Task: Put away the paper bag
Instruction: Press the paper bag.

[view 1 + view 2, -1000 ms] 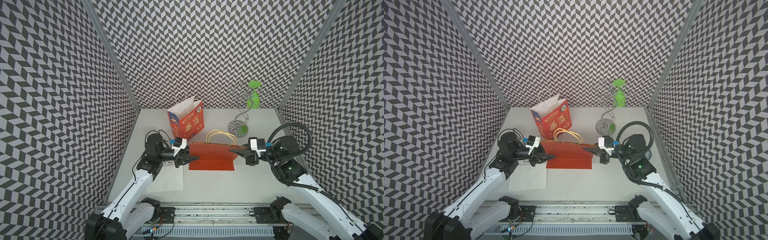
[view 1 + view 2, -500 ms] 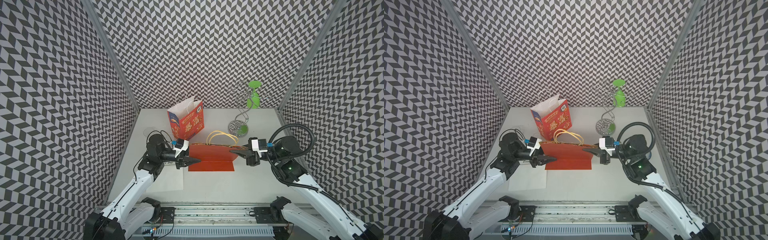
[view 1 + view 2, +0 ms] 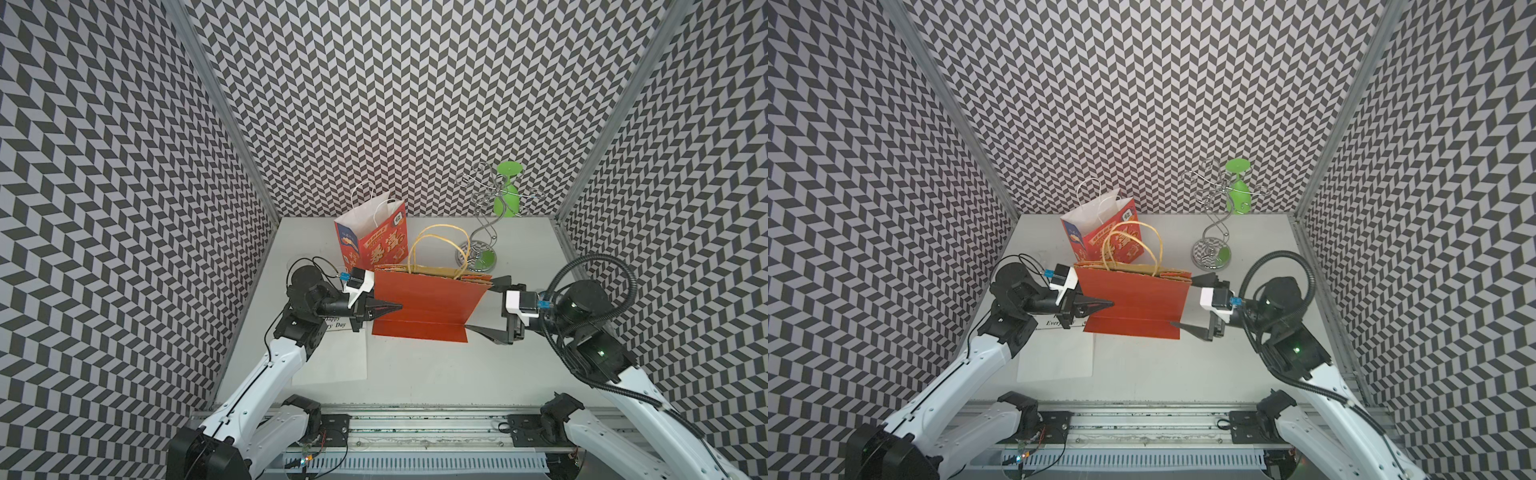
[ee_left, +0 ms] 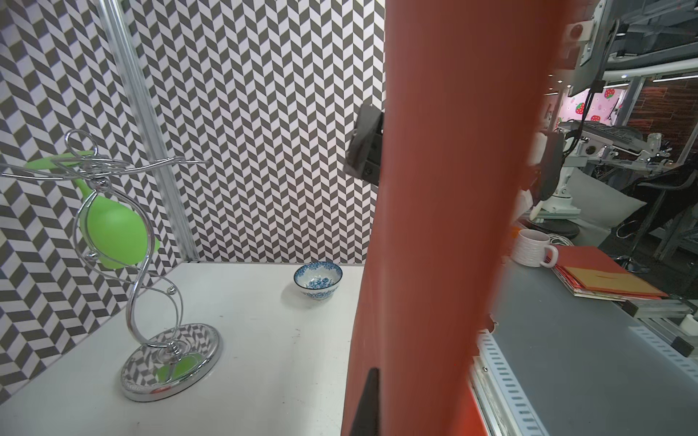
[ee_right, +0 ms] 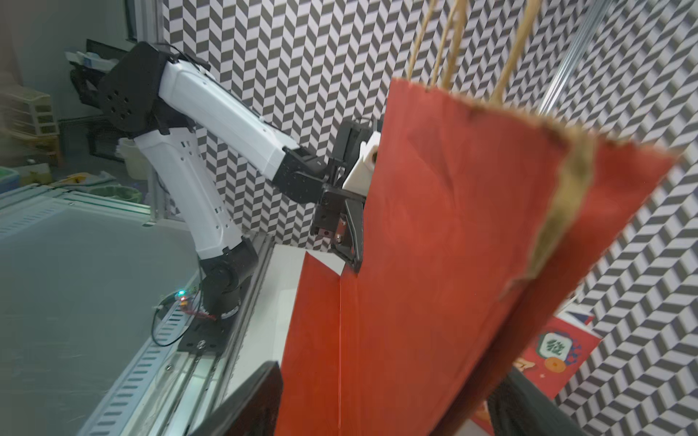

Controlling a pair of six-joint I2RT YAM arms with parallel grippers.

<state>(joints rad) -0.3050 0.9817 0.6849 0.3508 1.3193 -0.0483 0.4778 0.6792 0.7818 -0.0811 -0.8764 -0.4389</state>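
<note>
The paper bag point(image 3: 428, 305) point(image 3: 1138, 303) is plain red with tan cord handles, pressed flat and held upright on its folded bottom. My left gripper point(image 3: 398, 307) point(image 3: 1111, 303) is shut on the bag's left edge. In the left wrist view one dark finger point(image 4: 369, 404) lies against the red paper point(image 4: 434, 226). My right gripper point(image 3: 482, 305) point(image 3: 1183, 300) is open wide, with a finger on each side of the bag's right edge. In the right wrist view the bag point(image 5: 434, 264) stands between the spread fingers point(image 5: 249, 400).
A printed red and white gift bag point(image 3: 374, 241) stands open behind the red one. A chrome stand point(image 3: 482, 216) holding a green cup point(image 3: 507, 195) is at the back right. A white sheet point(image 3: 332, 353) lies under my left arm. A blue-patterned bowl point(image 4: 318, 281) sits beyond the bag.
My left gripper has stayed shut on the bag's left edge. My right gripper has opened off the right edge. The bag now stands taller and more upright.
</note>
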